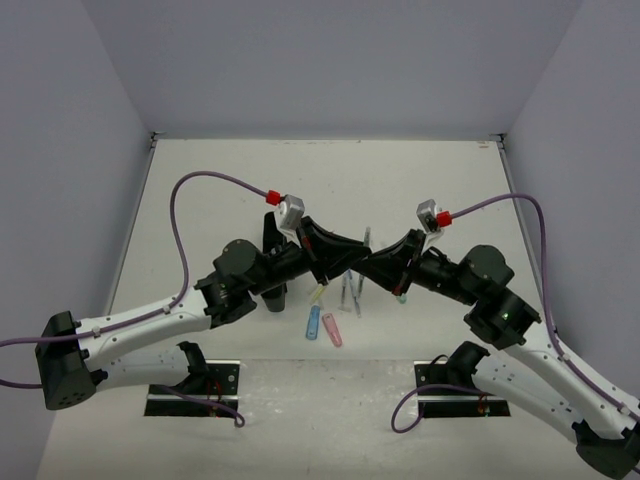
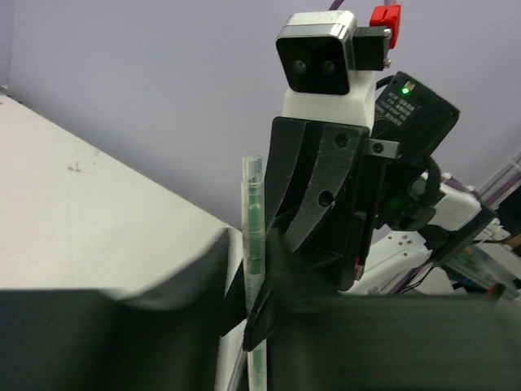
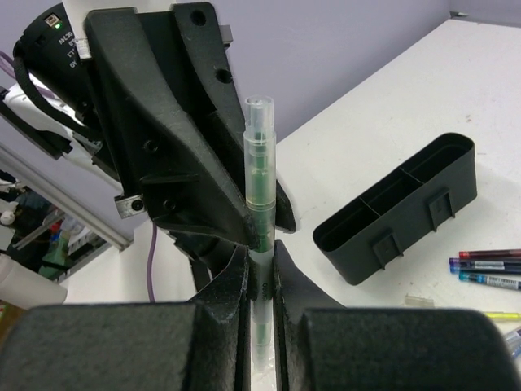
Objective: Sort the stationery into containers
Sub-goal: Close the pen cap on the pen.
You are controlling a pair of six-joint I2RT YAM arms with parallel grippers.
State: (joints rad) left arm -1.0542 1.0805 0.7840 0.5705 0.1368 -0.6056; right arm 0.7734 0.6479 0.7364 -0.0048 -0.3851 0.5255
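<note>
A clear-barrelled green pen [image 3: 260, 175] stands upright above the table where both arms meet. My right gripper [image 3: 260, 262] is shut on its lower barrel. My left gripper [image 2: 248, 281] reaches in from the other side, its fingers [image 3: 203, 187] either side of the same green pen [image 2: 254, 236]. One finger lies against the pen and a thin gap shows at the other. In the top view the left gripper [image 1: 352, 262] and right gripper [image 1: 378, 268] nearly touch. The black organiser [image 3: 399, 213] lies on the table, its compartments showing nothing inside.
Several thin pens [image 1: 352, 290] lie under the grippers, with a chunky blue piece [image 1: 313, 323] and a pink piece [image 1: 332, 330] nearer me. Red and blue pens [image 3: 488, 265] lie beside the organiser [image 1: 271, 232], which the left arm partly hides. Grey walls enclose the table.
</note>
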